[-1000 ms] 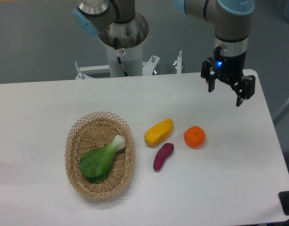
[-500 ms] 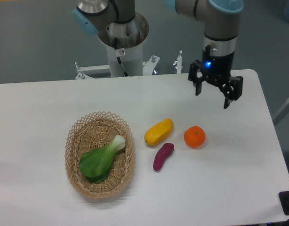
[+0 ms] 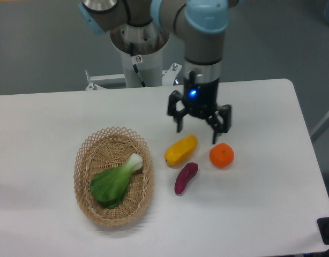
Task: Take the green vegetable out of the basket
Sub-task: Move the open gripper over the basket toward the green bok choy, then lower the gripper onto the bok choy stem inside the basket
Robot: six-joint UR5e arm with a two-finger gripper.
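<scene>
Far left of the gripper and lower in view: basket (image 3: 84, 160), oval, woven, light tan, with open lattice rim, resting on the white table (image 3: 41, 123). Inside the basket: green vegetable (image 3: 115, 182), lying diagonally, broad green leaves toward the lower left, pale stem end toward the upper right near the basket's right rim. Well apart from the gripper; not touched.

Just below and slightly left of the gripper: yellow vegetable (image 3: 180, 150), oblong, lying tilted on the table outside the basket. Below that: purple vegetable (image 3: 186, 178), also tilted, near the yellow one but apart from it.

Centre of view: gripper (image 3: 198, 131), pointing downward, blue indicator light lit on the body above the fingers (image 3: 179, 115). Jaws spread wide, nothing between them. Held above the table, with the upper end of the yellow vegetable roughly under the gap between the fingertips.

Just below and right of the gripper: orange fruit (image 3: 222, 155), round, on the table, with the right-hand fingertip high above it; not touched.

Behind the gripper: robot base column (image 3: 140, 48) at the table's far edge.
</scene>
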